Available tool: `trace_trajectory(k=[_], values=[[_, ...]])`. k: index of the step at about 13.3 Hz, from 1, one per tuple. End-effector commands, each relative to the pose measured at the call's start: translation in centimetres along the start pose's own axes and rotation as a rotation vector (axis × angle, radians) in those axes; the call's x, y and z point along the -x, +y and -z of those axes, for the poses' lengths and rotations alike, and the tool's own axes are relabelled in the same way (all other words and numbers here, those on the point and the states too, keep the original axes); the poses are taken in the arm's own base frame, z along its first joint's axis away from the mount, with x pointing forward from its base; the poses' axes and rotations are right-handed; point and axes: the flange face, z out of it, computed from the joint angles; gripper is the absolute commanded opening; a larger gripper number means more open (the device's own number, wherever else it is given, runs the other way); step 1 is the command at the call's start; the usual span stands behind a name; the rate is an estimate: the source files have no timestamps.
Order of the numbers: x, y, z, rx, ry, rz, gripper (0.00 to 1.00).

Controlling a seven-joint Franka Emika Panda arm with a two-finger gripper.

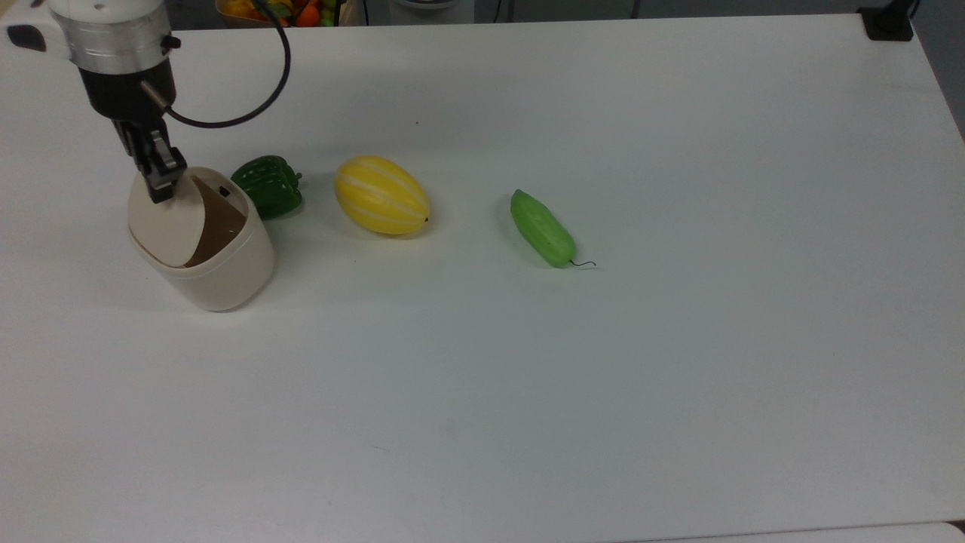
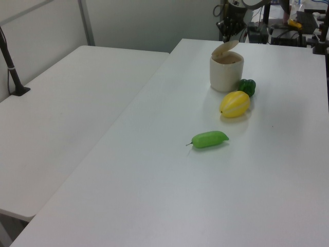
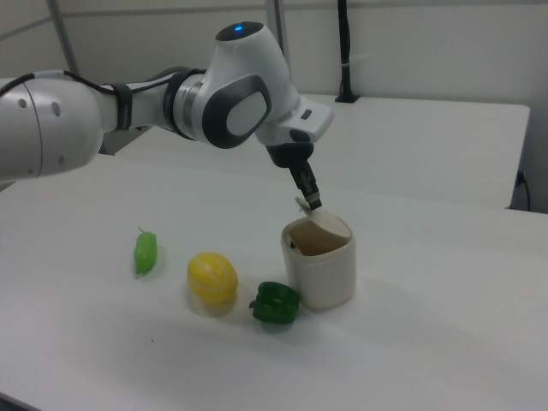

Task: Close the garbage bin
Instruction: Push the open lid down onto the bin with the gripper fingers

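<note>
White counter point(image 1: 603, 377) holds a beige garbage bin point(image 1: 219, 271), its lid point(image 1: 166, 226) tilted half-shut. Robot hand point(image 1: 160, 188) presses the lid's top edge; finger state unclear.

In the top view, the green bell pepper point(image 1: 268, 186) sits close to the claw point(image 1: 160, 192), on the top view's right of it. The yellow melon point(image 1: 381, 194) lies farther that way, and the cucumber point(image 1: 542, 228) farthest from it, all on the white table point(image 1: 603, 392).
</note>
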Motion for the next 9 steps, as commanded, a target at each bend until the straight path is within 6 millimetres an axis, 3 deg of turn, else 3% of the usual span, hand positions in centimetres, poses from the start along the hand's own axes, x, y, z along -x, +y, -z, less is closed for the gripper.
trace_trajectory(k=[1,4,9], values=[[2.2,-1.2,-1.8,0.055,-0.058,0.071,0.00],[3.6,-1.9,-4.0,0.091,-0.107,0.091,0.00],[4.1,-1.7,-5.5,0.106,-0.129,0.087,0.00]])
